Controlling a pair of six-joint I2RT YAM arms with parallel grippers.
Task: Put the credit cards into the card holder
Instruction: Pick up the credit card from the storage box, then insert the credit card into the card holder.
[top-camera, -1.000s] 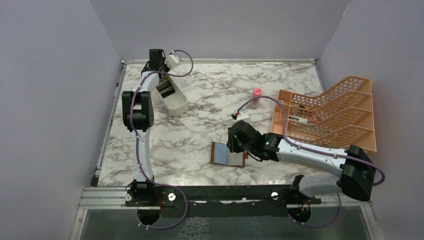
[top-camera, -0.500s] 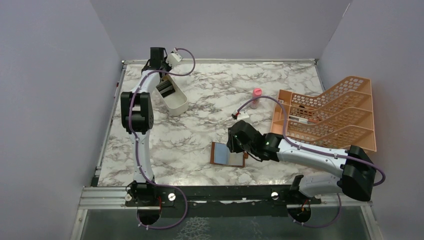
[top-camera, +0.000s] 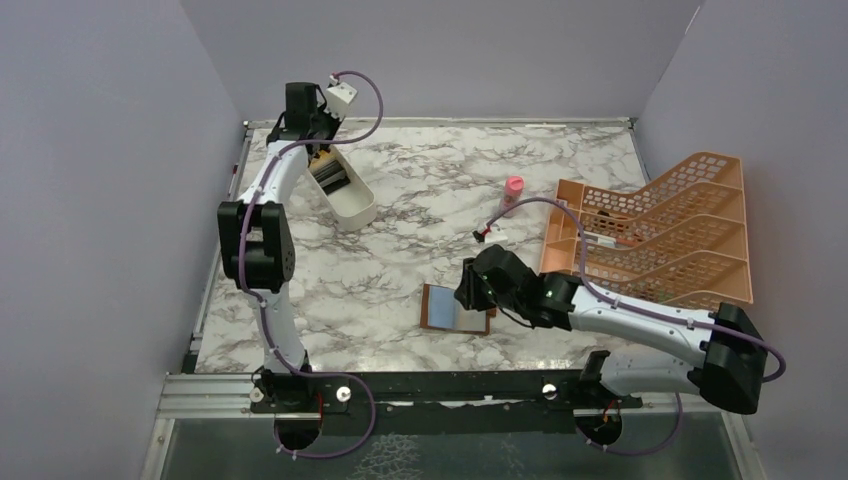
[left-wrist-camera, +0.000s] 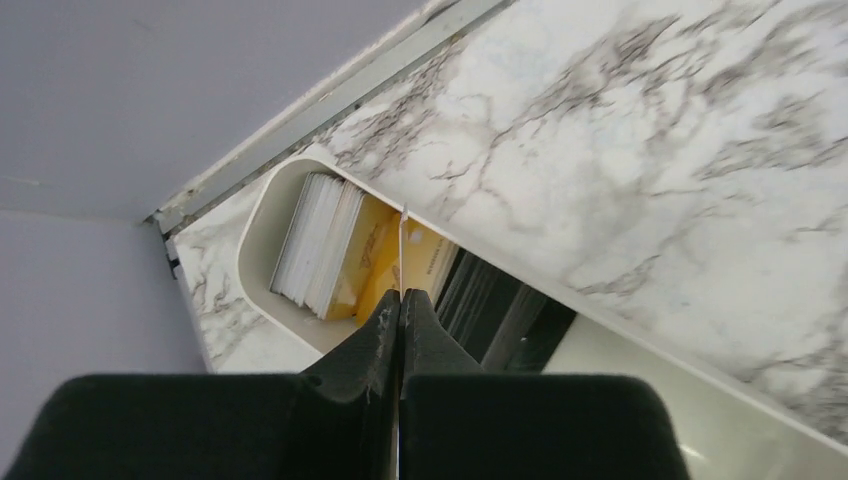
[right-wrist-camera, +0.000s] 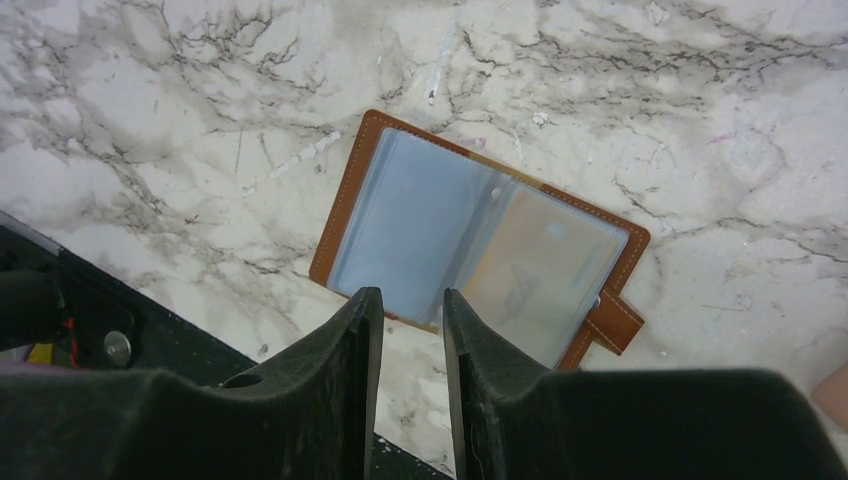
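The credit cards (left-wrist-camera: 365, 255) stand on edge in a white oblong tray (left-wrist-camera: 256, 232) at the table's far left: a yellow stack, with dark ones (left-wrist-camera: 490, 300) beside it. My left gripper (left-wrist-camera: 401, 297) is shut on one thin card (left-wrist-camera: 403, 245), seen edge-on and raised above the stack. From above, that gripper (top-camera: 320, 152) hangs over the tray's (top-camera: 358, 208) far end. The card holder (right-wrist-camera: 470, 240) lies open and flat, brown outside and blue-grey inside, near the table's front (top-camera: 452, 308). Well above its far part my right gripper (right-wrist-camera: 412, 295) hovers open and empty.
White cards (left-wrist-camera: 315, 240) fill the tray's far end. An orange lattice rack (top-camera: 660, 230) stands at the right, with a small pink bottle (top-camera: 513, 190) to its left. The holder's strap tab (right-wrist-camera: 615, 320) sticks out to the right. A black rail (top-camera: 450, 385) runs along the front edge.
My left gripper has shut on a card and risen, drawing back toward the far-left corner. The right arm has shifted slightly over the open holder, its jaws unchanged.
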